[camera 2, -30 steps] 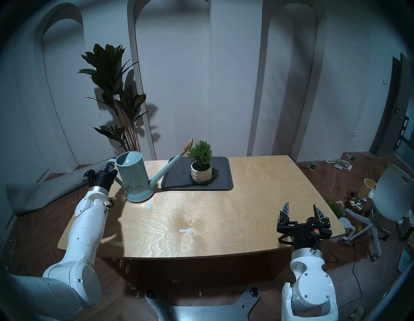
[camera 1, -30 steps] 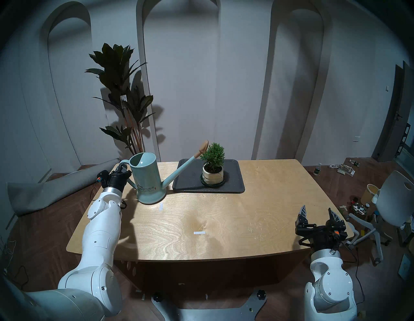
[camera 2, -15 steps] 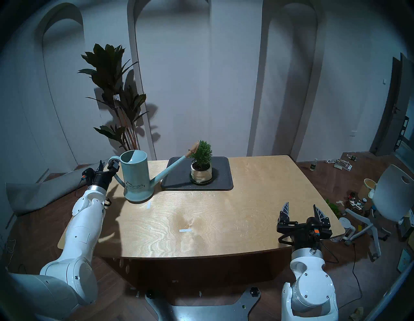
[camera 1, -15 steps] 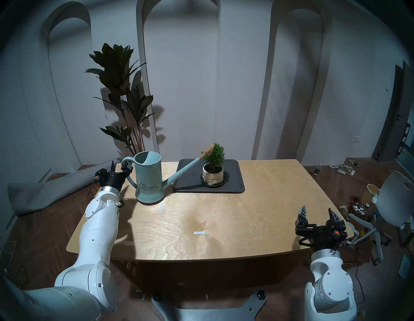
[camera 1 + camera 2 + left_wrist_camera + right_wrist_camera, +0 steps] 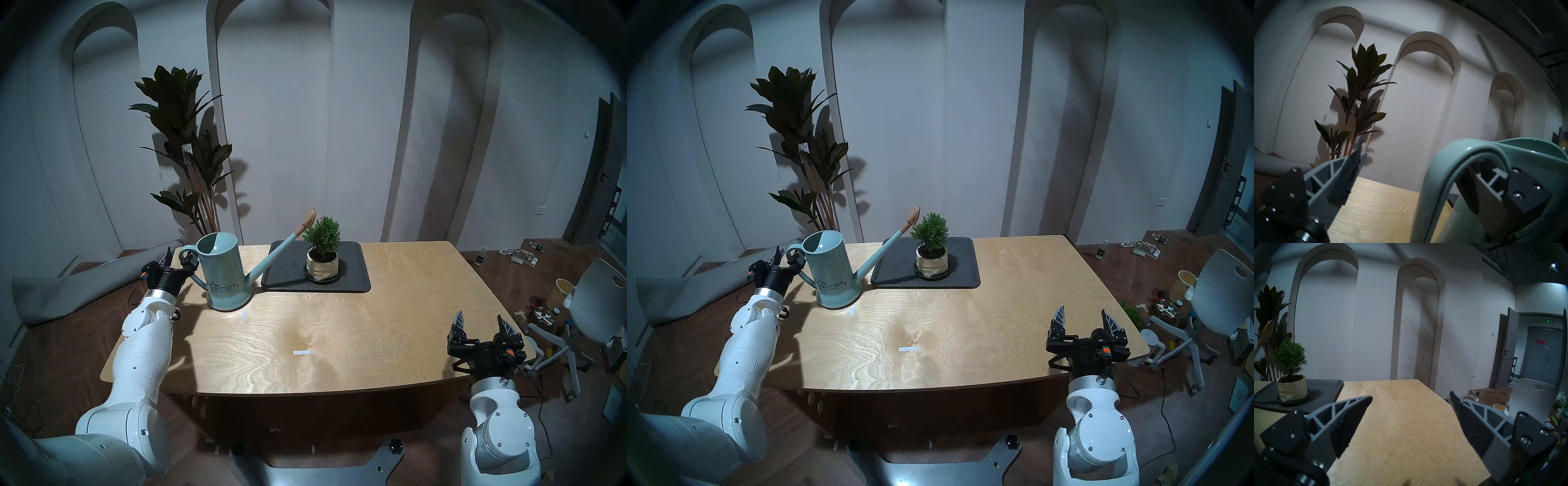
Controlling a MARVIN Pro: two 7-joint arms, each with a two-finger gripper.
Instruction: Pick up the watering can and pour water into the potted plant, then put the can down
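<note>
**Left gripper spread at the can's handle; right gripper spread and empty**

Left gripper (image 5: pixel 179 259): I find its jaws spread wide at the far left corner of the table (image 5: pixel 339 339). They are not pressed on anything. In the left wrist view the loop handle (image 5: pixel 1440 169) arches between my two fingers, and the right-hand finger (image 5: pixel 1491 185) sits inside the loop. Whether that finger touches the handle's inner face I cannot tell.

Right gripper (image 5: pixel 481 325): jaws spread, nothing between them, over the near right edge of the table, well apart from every item.

Items, by size:

1. Table: pale wood, bearing everything below except the floor plant.
2. Floor plant (image 5: pixel 183 135): tall, dark-leaved, behind the table's far left corner.
3. Tray (image 5: pixel 356 271): dark, rectangular, flat at the far middle of the table.
4. Watering can (image 5: pixel 224 271): pale teal, standing on its base on the table just left of the tray. Its spout rises to the right over the tray's left end. The tan rose (image 5: pixel 309 219) sits just beside the shrub's top, on its left.
5. Potted plant (image 5: pixel 322 237): small green shrub in a cream pot on a black saucer (image 5: pixel 322 280), upright on the tray.
6. Two white tape strips: one (image 5: pixel 302 353) mid-table, one (image 5: pixel 243 314) just in front of the can's base.
</note>
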